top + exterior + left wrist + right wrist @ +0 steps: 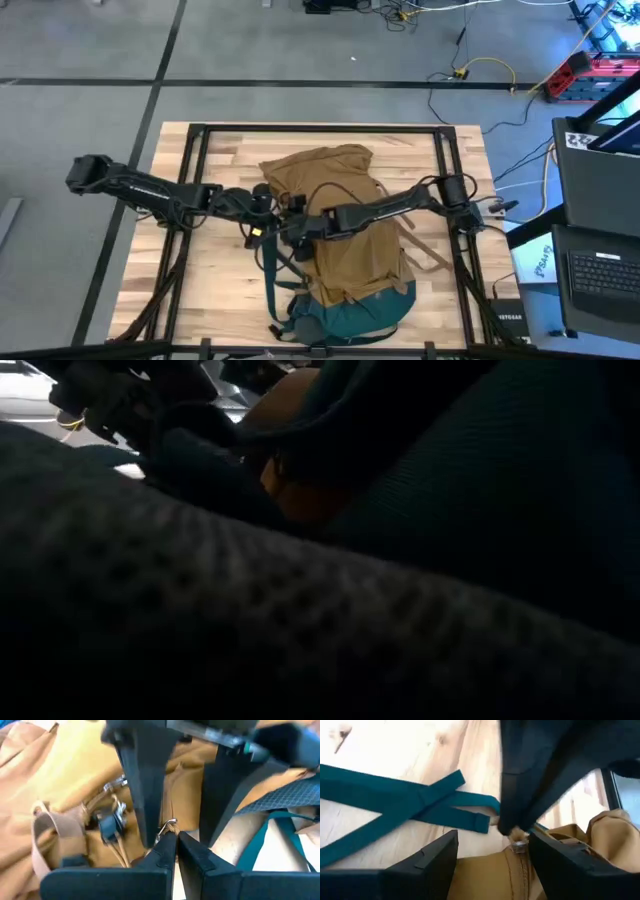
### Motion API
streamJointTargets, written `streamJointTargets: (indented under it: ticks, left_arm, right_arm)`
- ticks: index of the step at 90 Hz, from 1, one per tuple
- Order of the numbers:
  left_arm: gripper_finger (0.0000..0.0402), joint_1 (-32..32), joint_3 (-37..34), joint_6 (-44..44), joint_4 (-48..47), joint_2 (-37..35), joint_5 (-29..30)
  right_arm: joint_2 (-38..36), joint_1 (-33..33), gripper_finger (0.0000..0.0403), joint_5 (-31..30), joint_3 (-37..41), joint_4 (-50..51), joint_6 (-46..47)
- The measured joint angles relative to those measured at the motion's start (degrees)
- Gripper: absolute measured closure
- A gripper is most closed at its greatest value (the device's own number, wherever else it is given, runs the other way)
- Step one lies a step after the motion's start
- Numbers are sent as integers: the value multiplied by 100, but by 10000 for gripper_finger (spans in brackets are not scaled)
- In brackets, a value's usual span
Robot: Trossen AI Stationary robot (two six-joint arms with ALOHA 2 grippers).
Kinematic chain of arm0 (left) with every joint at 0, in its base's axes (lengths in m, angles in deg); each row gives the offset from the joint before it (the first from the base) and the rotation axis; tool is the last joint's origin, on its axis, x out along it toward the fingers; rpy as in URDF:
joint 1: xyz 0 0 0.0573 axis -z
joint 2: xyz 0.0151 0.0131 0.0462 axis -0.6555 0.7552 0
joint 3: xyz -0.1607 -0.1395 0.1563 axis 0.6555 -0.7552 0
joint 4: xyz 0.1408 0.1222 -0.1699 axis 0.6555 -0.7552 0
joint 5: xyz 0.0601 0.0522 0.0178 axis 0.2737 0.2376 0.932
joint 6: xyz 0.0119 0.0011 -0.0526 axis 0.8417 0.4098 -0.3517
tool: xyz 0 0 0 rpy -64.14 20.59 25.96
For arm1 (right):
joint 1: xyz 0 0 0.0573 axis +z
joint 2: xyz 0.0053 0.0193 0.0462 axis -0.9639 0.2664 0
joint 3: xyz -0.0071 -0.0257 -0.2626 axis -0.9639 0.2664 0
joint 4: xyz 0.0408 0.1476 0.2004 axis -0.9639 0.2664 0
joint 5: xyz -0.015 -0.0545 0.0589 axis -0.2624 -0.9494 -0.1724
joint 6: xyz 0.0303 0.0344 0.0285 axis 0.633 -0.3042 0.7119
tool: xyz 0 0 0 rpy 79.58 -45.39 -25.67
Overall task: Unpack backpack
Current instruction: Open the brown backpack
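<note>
The tan-brown backpack (345, 215) lies flat on the wooden table, its teal base (355, 315) toward the near edge. Its teal straps (415, 800) trail over the wood. My left gripper (175, 836) reaches in from the table's left to the pack's left side (283, 213) and is shut on a metal zipper pull (170, 825). My right gripper (492, 855) comes from the right (300, 238) and is open. Its fingers (145, 785) stand on either side of the left fingertips and the zipper line. In the low view, dark pack fabric (300, 630) blocks almost everything. My left gripper pinches the small metal zipper pull (518, 845) between the free ends of its two fingers. The fingers (520, 795) slant down at it from the table's left. The pull stays on the pack's tan fabric, and the pack rests on the table. My right gripper: I cannot tell whether its fingertips touch the tan fabric.
Black frame rails (190, 200) run along the table's left and right sides. A black box (505, 315) sits at the near right corner, and a laptop (600, 270) stands beyond the right edge. Bare wood (215, 270) shows left of the pack.
</note>
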Motion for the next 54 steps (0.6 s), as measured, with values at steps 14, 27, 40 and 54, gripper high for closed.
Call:
streamJointTargets:
  ticks: [14,27,40,54]
  left_arm:
    - [401,0,2,-40,-55,-17,-17]
    - [401,0,4,-87,-59,-13,-20]
    - [401,2,4,-82,-81,-9,-35]
    - [401,2,7,-82,-151,-9,-26]
  right_arm:
    - [36,2,198,-197,1,-206,-137]
    - [38,0,253,-263,0,-376,-184]
    - [37,-7,320,-276,-1,-345,-154]
    - [44,-9,384,-315,3,-305,-154]
